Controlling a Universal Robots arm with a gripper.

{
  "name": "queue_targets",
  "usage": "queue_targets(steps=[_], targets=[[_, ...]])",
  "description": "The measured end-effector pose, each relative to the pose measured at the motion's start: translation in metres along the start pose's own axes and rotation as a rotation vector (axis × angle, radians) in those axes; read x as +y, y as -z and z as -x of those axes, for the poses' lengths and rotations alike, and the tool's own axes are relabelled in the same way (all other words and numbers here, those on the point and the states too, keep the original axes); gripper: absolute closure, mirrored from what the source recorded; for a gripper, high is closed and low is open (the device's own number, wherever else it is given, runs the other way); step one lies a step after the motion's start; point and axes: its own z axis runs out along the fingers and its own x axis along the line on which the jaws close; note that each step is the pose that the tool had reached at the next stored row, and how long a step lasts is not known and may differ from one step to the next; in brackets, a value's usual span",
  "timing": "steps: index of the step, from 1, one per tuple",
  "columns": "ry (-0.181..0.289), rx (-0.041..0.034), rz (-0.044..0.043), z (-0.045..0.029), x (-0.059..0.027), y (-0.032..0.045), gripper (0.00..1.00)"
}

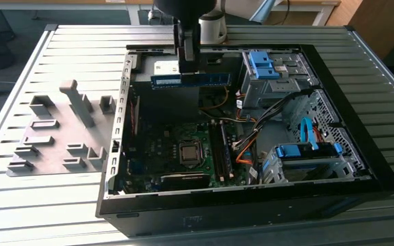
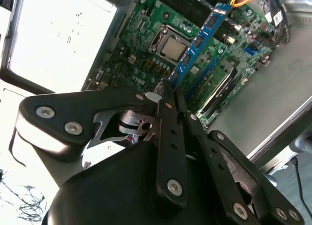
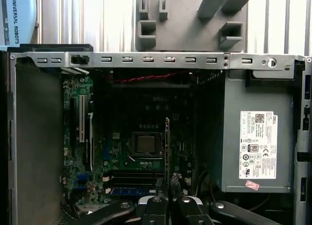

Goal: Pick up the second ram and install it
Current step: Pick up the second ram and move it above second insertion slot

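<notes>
The two dark fingers (image 2: 164, 118) are drawn narrow, pinching the upper edge of the second ram (image 2: 197, 42) between their tips, so the gripper (image 2: 169, 94) is closed on the stick. In the exterior view the gripper (image 1: 186, 69) points straight down and the black wrist rises above it out of frame. It holds the second ram (image 1: 204, 80) level, long edge horizontal, gripped about mid-length. The stick hangs in the air over the far part of the open computer case (image 1: 361, 154), near the far wall and well above the motherboard (image 1: 157, 146), touching nothing below. In the first wrist view the second ram (image 3: 167, 142) appears edge-on as a thin line beside the processor socket (image 3: 145, 144), with the grey power supply (image 3: 258, 147) off to one side. The case lies on its side on the slatted metal table (image 1: 60, 205). A grey fixture plate (image 1: 46, 148) sits by the case's edge on the exterior view's left.
</notes>
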Motion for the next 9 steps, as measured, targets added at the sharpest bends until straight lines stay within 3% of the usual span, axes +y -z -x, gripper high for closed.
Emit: queue_targets(steps=[9], targets=[[0.0, -0.0001, 0.0, 0.0001, -0.017, -0.0005, 0.86]])
